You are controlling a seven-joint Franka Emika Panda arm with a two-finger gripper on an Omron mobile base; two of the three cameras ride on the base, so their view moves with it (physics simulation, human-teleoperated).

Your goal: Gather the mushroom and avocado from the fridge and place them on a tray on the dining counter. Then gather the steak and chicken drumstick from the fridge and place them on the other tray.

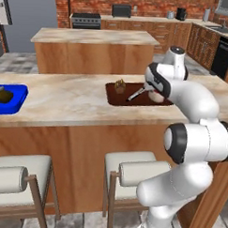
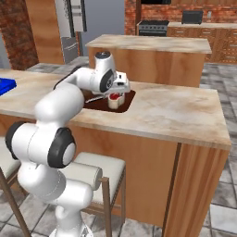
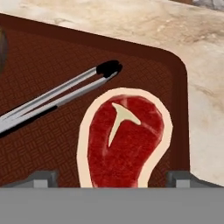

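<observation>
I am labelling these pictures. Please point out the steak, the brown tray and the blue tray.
steak [image 3: 124, 140]: hand view, on the red middle of the meat.
brown tray [image 3: 48, 144]: hand view, on its bare patterned floor.
blue tray [image 1: 20, 100]: left base view, on its right rim.

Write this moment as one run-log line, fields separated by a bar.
end effector: open, above steak | red white-edged steak: flat on dark brown rectangular tray | grey metal tongs: on tray beside steak

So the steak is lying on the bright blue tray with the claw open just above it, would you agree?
Not quite: the steak lies on the dark reddish-brown tray, not the blue one, as the hand view shows. The blue tray sits further along the dining counter in the left base view. The claw is indeed open just above it.
</observation>
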